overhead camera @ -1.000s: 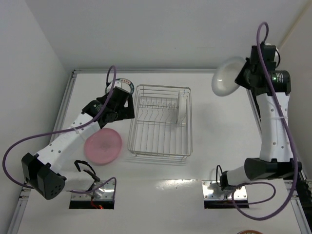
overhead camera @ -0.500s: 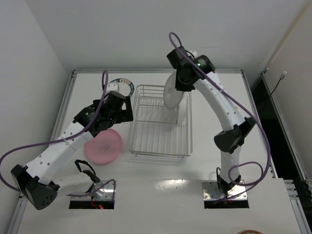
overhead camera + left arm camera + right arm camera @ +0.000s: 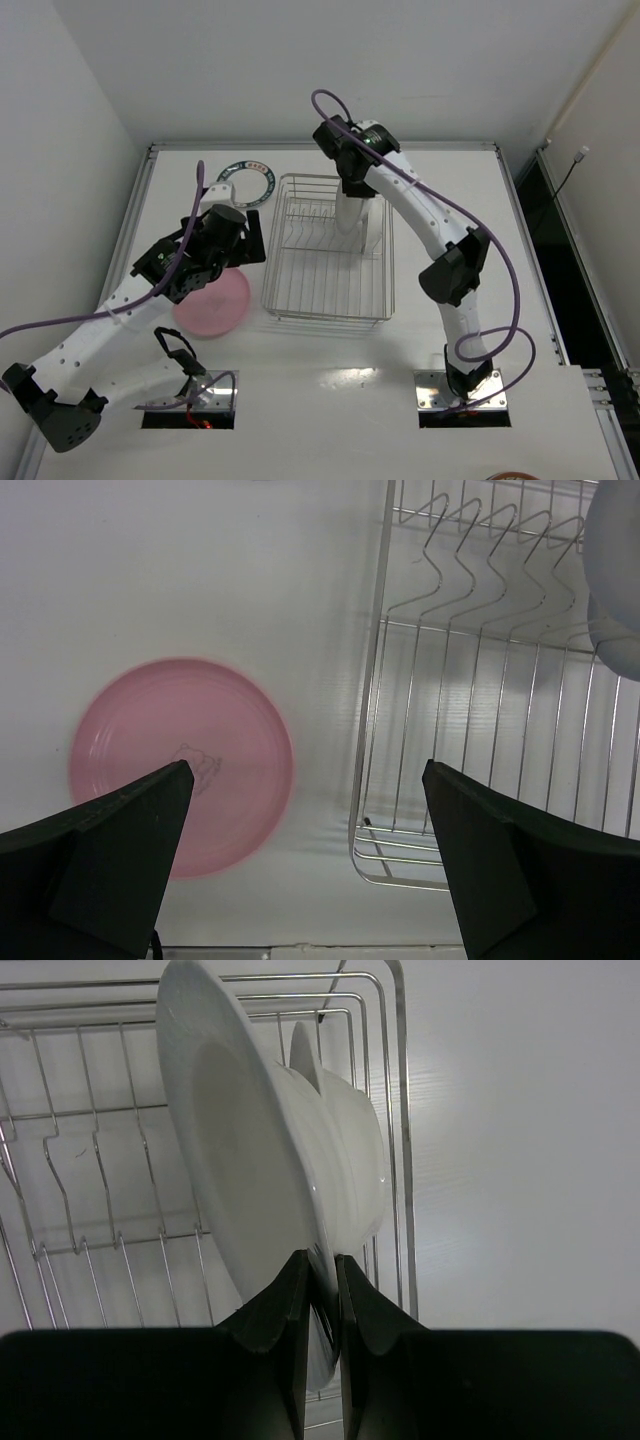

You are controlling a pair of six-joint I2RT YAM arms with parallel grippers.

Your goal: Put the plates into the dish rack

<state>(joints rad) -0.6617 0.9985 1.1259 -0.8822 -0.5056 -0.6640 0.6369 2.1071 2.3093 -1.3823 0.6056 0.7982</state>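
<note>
- Right gripper (image 3: 320, 1260) pinched a white plate (image 3: 240, 1150) by its rim, on edge, to slot it upright into the dish rack (image 3: 325, 290)
- Left gripper (image 3: 307, 780), jaws apart, hung over the pink plate (image 3: 180, 750) at the rack's eight o'clock

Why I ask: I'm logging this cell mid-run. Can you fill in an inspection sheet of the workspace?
Surface: white table.
Job's things: dish rack mid-table. A standing white plate is at its right end. The held white plate is on edge beside it. The pink plate lies flat left of the rack, and the blue-rimmed plate lies flat beyond it.
Clutter: nothing seen.
Grippers: left gripper open, empty, above the pink plate's edge. Right gripper shut on the held white plate.
Cables: purple cable looped along each arm.
Surroundings: white walls.
</note>
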